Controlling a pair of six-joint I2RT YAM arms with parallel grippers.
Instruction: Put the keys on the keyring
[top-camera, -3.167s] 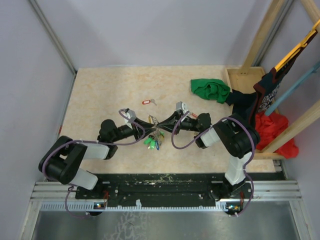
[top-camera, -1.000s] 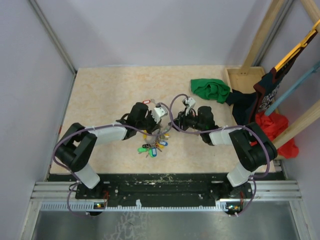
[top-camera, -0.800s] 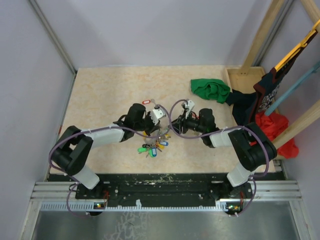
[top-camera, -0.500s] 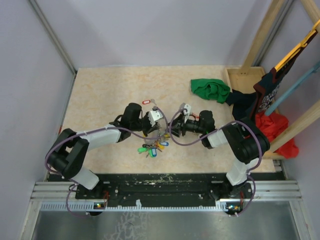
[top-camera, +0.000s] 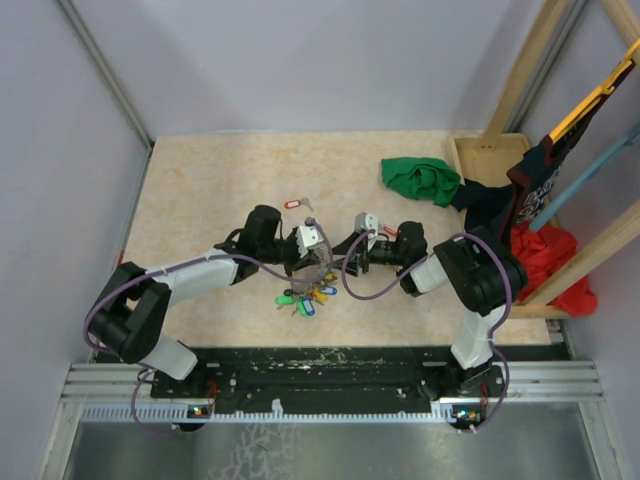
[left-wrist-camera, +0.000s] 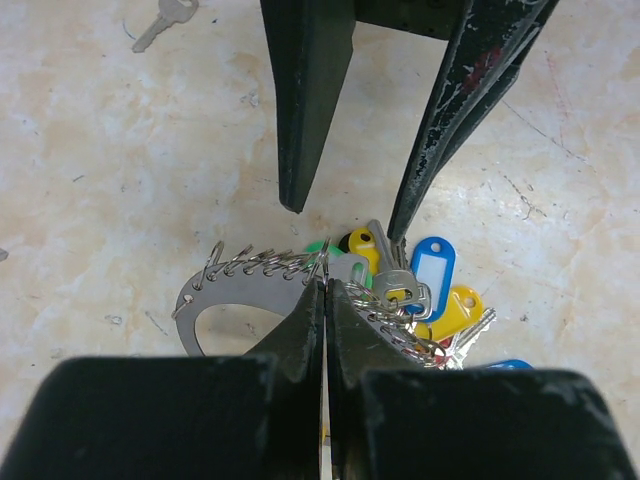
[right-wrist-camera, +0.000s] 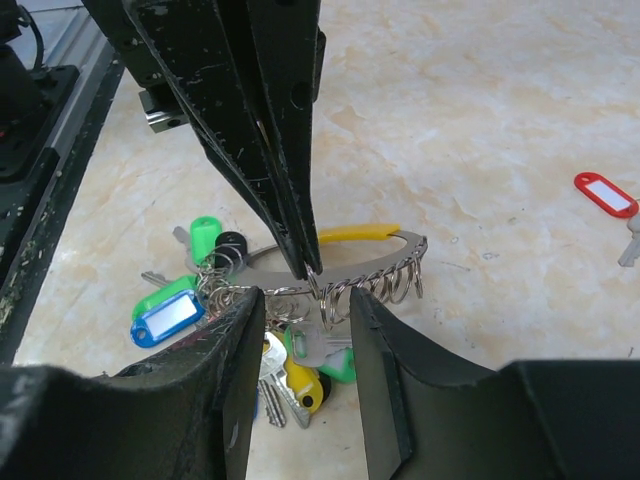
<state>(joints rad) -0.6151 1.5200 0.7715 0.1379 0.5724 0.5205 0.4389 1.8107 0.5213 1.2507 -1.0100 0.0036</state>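
Note:
The keyring (left-wrist-camera: 228, 298) is a flat grey metal loop strung with small split rings, keys and blue, yellow and green tags, held up off the table (top-camera: 200, 190). My left gripper (left-wrist-camera: 325, 287) is shut on its band at the row of split rings. It shows in the right wrist view (right-wrist-camera: 306, 266) coming down from above. My right gripper (right-wrist-camera: 308, 300) is open, its fingers (left-wrist-camera: 305, 110) straddling the keyring (right-wrist-camera: 345, 258) opposite the left one. From above, both grippers (top-camera: 320, 262) (top-camera: 340, 262) meet over the bunch (top-camera: 308, 288). I see no loose brass key apart from the bunch.
A key with a red oblong tag (right-wrist-camera: 600, 194) lies on the table beyond the grippers (top-camera: 292, 204). A green cloth (top-camera: 420, 178) lies at the back right beside a wooden tray (top-camera: 470, 150), with dark and red cloths to its right.
Both wrists have drawn a little toward the near edge. The left gripper stays shut on the keyring; the bunch has hardly moved.

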